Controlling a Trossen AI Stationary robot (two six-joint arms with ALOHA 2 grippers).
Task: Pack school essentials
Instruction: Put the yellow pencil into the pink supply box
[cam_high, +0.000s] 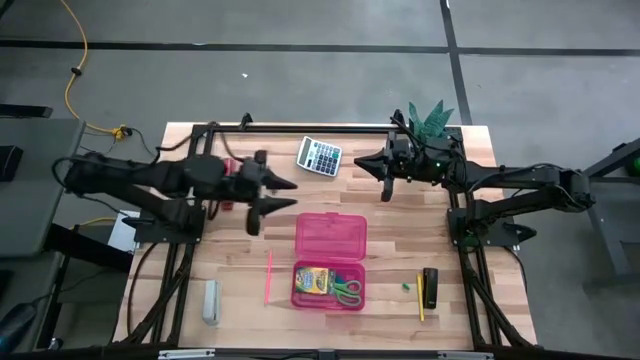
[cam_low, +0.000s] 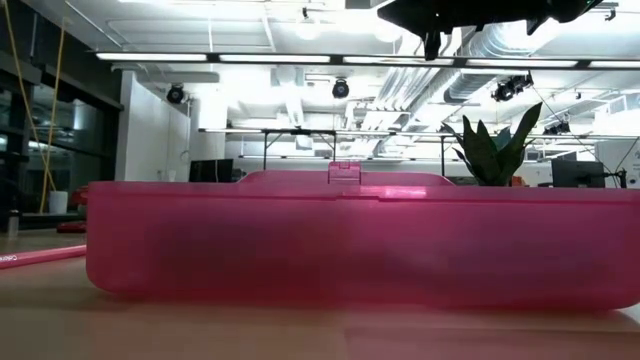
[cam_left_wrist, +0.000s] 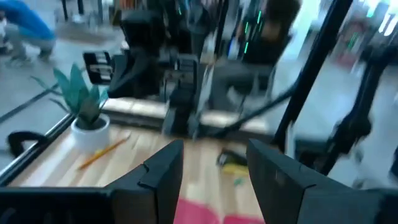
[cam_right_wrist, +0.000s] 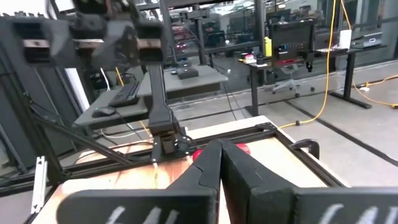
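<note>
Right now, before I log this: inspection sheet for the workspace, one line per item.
Surface: wooden table, slatted top.
Job's things: crayon box and green-handled scissors lie in the open pink case; pink pencil left of it; yellow pencil and a small green eraser to its right.
Clutter: calculator, potted plant, grey block, black item.
Grippers: left gripper open, empty, above the table left of the case; right gripper shut, empty, near the plant.
Cables: yellow cable on the floor, off-table.
Surroundings: desks and a crouching person beyond the table.
</note>
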